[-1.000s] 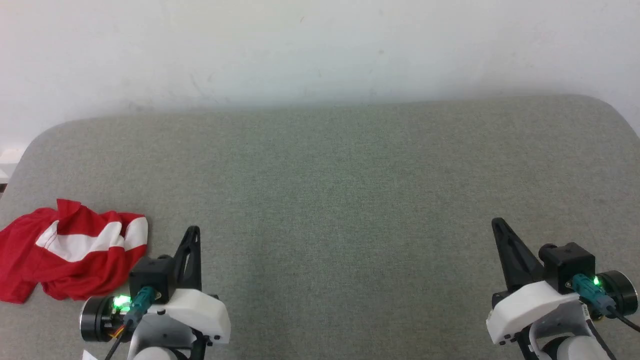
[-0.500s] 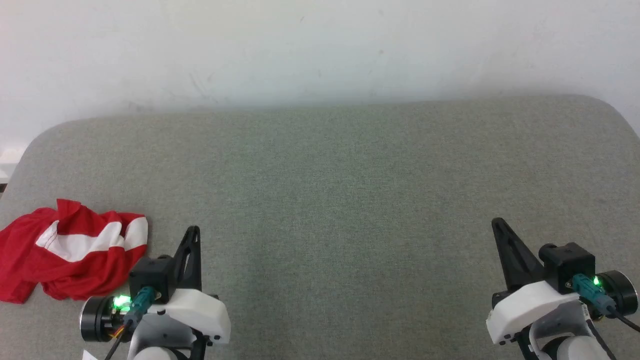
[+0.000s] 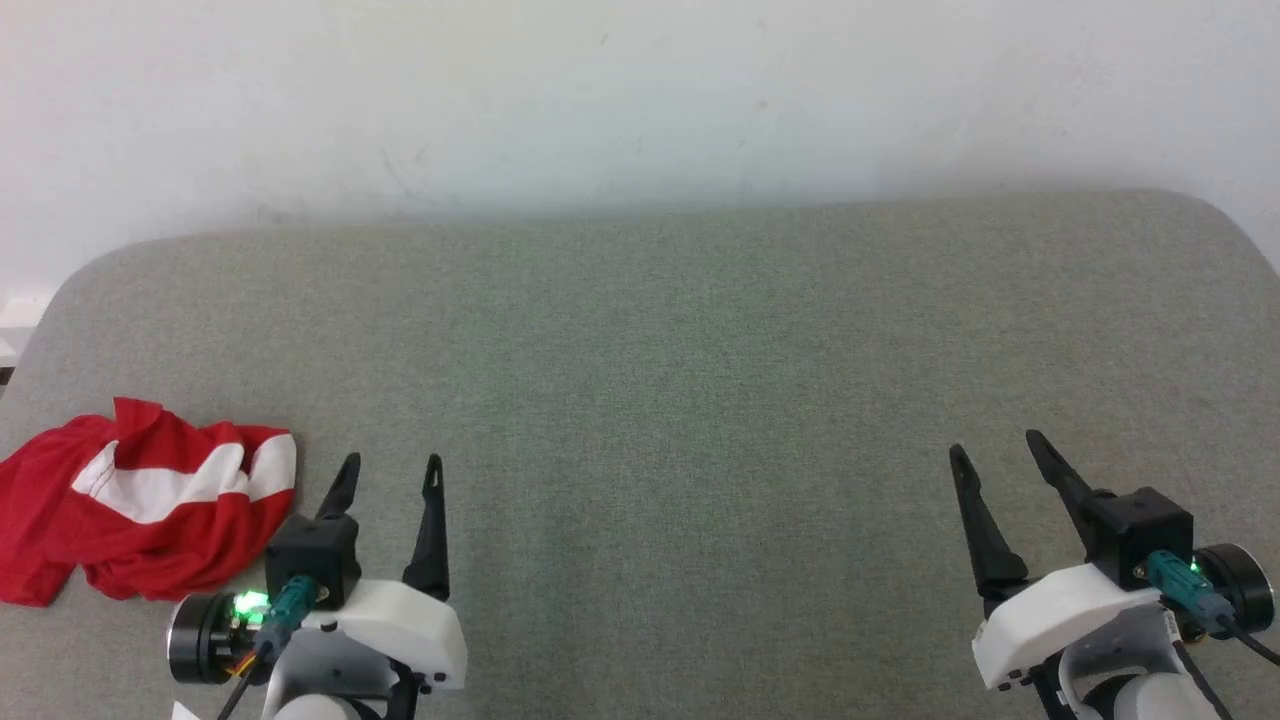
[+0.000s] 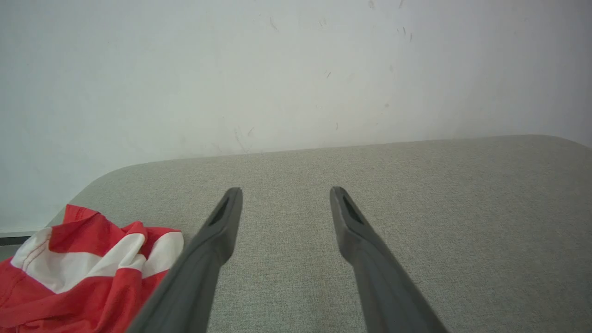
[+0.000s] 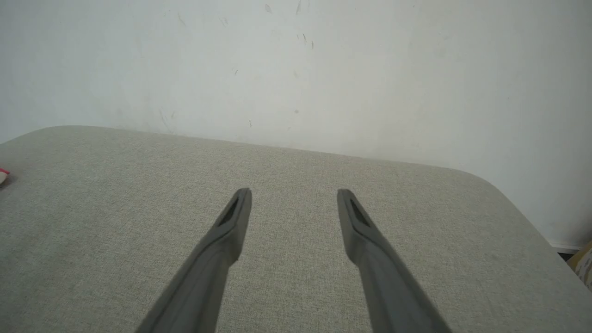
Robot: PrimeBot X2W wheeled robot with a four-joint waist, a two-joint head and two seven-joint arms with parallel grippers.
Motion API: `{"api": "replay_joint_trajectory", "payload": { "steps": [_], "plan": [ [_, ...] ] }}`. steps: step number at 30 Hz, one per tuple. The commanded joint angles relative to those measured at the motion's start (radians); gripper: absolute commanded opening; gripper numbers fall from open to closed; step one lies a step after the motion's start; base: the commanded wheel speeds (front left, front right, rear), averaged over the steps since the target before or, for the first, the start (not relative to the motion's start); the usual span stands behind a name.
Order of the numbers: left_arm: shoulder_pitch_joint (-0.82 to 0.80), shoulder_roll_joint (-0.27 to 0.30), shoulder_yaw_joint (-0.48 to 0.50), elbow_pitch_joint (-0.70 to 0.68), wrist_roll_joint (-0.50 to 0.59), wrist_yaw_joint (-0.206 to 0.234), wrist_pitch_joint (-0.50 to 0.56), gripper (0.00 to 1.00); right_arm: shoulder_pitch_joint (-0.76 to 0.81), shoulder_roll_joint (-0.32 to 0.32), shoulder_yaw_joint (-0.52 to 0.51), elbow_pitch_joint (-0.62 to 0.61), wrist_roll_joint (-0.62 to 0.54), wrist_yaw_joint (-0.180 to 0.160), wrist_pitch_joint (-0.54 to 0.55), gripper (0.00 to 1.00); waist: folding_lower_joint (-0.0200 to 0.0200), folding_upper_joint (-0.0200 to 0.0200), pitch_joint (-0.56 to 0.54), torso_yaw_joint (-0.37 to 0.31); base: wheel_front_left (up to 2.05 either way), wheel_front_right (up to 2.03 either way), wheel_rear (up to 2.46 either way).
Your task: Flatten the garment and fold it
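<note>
The garment (image 3: 140,510) is a crumpled heap of bright red fabric with broad white stripes, lying at the left edge of the grey padded table (image 3: 680,350). My left gripper (image 3: 392,463) stands open just right of the heap, apart from it, nothing between its fingers. In the left wrist view the garment (image 4: 78,273) lies left of the left gripper (image 4: 284,192). My right gripper (image 3: 995,445) stands open far off at the lower right, holding nothing. Its wrist view shows the right gripper (image 5: 293,193) over bare cloth, with a sliver of the garment (image 5: 3,175) at the left edge.
A pale scuffed wall (image 3: 640,100) rises right behind the table's far edge. The table's corners are rounded at the far left and far right. A broad stretch of grey surface lies between the two grippers.
Both grippers have opened: each showed its fingers together before, and now the two fingers stand apart. The garment and the arms have not shifted.
</note>
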Motion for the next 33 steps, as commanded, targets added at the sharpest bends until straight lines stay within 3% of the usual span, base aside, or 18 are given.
{"api": "replay_joint_trajectory", "payload": {
  "steps": [1,15,33],
  "plan": [
    [-0.004,0.0,-0.006,0.005,-0.011,0.006,-0.01,1.0,0.005,0.0,-0.002,0.006,0.014,0.0,-0.01,1.0,0.0,-0.0001,0.0,0.001,0.0,0.0,0.0],
    [-0.003,-0.001,-0.019,0.018,-0.032,0.017,-0.039,1.0,0.012,0.001,0.0,0.024,0.049,0.0,-0.039,1.0,0.0,-0.0001,-0.006,0.035,0.0,0.0,0.0],
    [0.001,-0.001,-0.026,0.035,-0.045,0.024,-0.075,1.0,0.026,0.001,0.005,0.047,0.097,0.0,-0.075,1.0,0.0,-0.0001,-0.02,0.152,0.0,0.0,0.0]
  ]
}}
